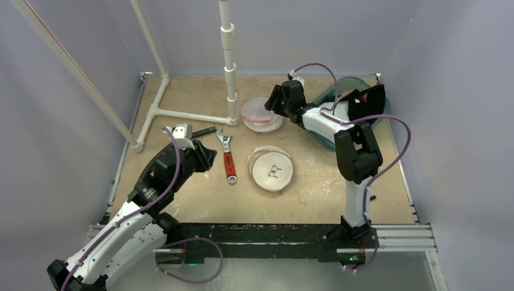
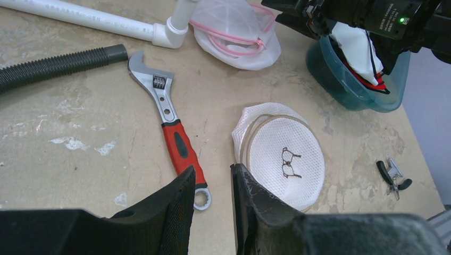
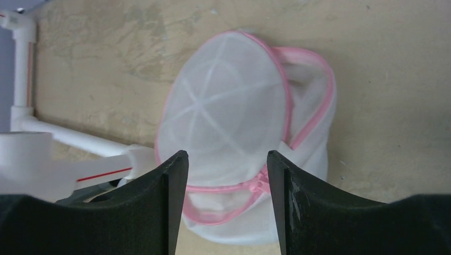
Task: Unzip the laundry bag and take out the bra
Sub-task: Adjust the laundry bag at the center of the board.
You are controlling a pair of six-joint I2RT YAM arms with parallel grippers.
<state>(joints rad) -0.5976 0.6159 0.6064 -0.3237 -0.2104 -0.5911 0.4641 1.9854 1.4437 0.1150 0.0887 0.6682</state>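
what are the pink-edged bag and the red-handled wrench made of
The round white pink-edged laundry bag looks like thin translucent mesh fabric over stiff ribs, with a pink zipper band. The red-handled adjustable wrench looks like grey satin metal, likely steel; its grip probably rubber or plastic.

Black-white arms (image 1: 354, 157), purple cables (image 1: 315, 65); left hand (image 2: 213, 172), right hand (image 3: 227, 155) black.

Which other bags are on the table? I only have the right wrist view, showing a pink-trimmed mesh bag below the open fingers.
Observer: One more: a white mesh bag without pink trim lies nearer the arm bases.
Operator: Where's the left gripper?
Observer: The left gripper hovers empty, jaws slightly apart, beside a red-handled wrench.
Operator: Anything behind the right arm?
Observer: A teal bin with white cloth in it.
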